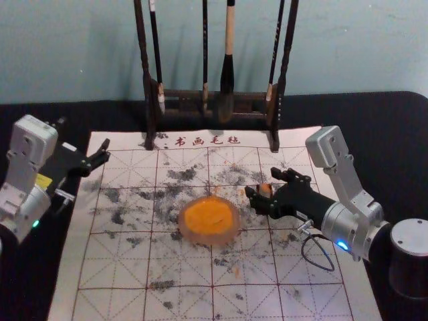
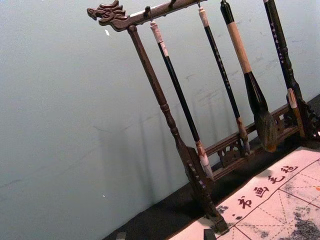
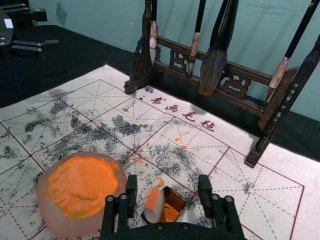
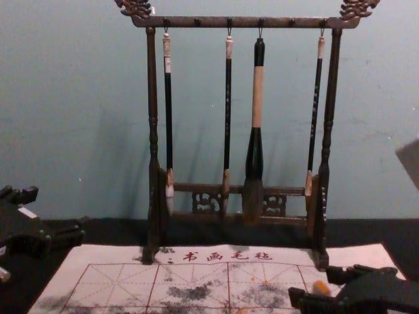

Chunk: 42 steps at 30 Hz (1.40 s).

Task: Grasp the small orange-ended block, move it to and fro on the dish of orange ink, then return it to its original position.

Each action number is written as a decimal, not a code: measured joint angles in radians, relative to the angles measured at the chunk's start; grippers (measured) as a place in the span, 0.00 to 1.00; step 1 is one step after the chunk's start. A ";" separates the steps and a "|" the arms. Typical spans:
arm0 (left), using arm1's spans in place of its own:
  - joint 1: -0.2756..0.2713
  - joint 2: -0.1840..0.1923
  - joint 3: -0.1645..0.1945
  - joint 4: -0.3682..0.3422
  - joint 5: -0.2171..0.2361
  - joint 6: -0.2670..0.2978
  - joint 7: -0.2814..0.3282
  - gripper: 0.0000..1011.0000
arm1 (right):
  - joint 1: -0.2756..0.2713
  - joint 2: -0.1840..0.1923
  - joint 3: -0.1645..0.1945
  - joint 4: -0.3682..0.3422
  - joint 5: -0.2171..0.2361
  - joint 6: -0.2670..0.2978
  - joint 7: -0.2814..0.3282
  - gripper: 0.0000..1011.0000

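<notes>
Reaching in over the mat's point(image 1: 363, 294) right side, the right gripper point(image 1: 260, 181) has its fingers apart, the block point(image 3: 155, 205) between them beside a small box point(image 3: 175, 203), right of the dish point(image 1: 210, 239). The left gripper point(image 1: 83, 136) idles, spread, near the far left corner.

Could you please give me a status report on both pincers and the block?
Right pincer open around orange-ended block, gaps both sides. Left pincer open, idle by the sheet's left edge. Nothing seen obstructing the grasp.
</notes>
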<state>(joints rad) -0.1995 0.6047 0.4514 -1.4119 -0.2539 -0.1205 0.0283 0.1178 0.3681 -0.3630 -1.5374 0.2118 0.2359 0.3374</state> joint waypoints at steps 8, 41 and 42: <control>0.000 0.000 0.000 0.000 0.000 0.000 0.000 0.99 | 0.000 0.000 0.000 0.000 0.001 0.000 0.000 0.95; 0.000 0.000 0.000 0.000 0.000 0.000 0.000 0.99 | -0.053 -0.068 0.120 -0.043 -0.080 -0.277 -0.199 0.99; 0.000 0.000 0.000 0.000 0.000 0.000 0.000 0.99 | -0.055 -0.076 0.126 -0.033 -0.098 -0.285 -0.224 0.99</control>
<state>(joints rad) -0.1995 0.6047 0.4514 -1.4120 -0.2538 -0.1205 0.0283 0.0626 0.2923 -0.2369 -1.5704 0.1142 -0.0489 0.1137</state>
